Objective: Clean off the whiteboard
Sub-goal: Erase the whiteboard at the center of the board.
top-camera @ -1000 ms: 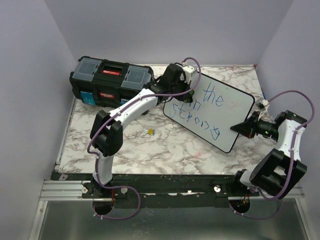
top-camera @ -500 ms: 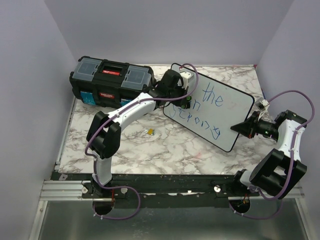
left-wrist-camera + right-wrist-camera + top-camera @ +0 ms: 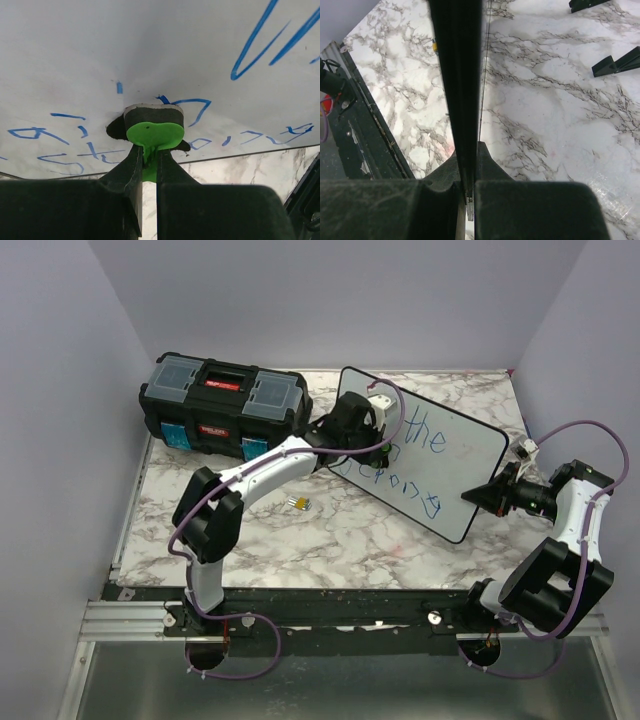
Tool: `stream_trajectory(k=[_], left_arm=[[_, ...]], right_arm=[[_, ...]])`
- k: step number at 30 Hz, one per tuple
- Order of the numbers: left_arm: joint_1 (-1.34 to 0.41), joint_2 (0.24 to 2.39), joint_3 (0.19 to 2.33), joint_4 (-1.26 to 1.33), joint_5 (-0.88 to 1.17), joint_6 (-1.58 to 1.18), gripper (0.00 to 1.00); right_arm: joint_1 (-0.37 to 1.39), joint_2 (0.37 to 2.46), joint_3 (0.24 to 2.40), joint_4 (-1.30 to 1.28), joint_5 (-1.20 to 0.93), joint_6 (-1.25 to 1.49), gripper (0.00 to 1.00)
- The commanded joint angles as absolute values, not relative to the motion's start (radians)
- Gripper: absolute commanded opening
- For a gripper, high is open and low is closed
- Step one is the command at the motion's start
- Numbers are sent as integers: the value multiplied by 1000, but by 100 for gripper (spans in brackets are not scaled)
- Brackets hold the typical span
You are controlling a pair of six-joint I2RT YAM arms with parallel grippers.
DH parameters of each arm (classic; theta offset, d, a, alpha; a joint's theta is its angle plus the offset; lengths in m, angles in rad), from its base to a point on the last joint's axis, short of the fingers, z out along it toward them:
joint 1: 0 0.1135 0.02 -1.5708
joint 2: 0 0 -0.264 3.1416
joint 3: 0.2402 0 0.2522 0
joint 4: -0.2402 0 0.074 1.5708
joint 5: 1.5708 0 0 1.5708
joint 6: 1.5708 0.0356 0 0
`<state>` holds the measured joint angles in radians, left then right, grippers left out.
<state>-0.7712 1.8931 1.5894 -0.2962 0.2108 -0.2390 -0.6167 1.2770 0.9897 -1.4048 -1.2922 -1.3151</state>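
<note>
Pinching green eraser point(image 3: 152, 132), left gripper point(image 3: 149, 154), whiteboard point(image 3: 470, 455) edge in right gripper point(image 3: 468, 162)

top camera: high at 6 o'clock behind my arm bases, facing 12 and down, far enough to take in the whole table point(image 3: 330, 540). left wrist camera: just behind my left claw point(image 3: 149, 155), very near the face of the whiteboard point(image 3: 150, 50). right wrist camera: behind my right claw point(image 3: 469, 165), looking toward 9 along the board's edge. all three share the whiteboard and some marble.

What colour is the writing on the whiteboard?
The writing is blue; the left wrist view shows it best.
</note>
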Motion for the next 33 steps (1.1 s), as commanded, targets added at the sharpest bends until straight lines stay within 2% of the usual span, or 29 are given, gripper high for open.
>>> stream_trajectory(k=[1, 11, 22, 33], left_arm=[[-793, 1852, 1519, -204, 206, -261, 0], [-700, 1802, 1478, -153, 241, -322, 0], [-770, 1771, 1437, -148, 176, -251, 0], [-726, 1809, 1472, -156, 204, -299, 0]], right_arm=[[-600, 1246, 988, -1420, -1327, -1379, 1], [-600, 1249, 990, -1419, -1330, -1379, 1], [-599, 1270, 993, -1420, -1333, -1378, 1], [-600, 1276, 989, -1419, -1334, -1384, 1]])
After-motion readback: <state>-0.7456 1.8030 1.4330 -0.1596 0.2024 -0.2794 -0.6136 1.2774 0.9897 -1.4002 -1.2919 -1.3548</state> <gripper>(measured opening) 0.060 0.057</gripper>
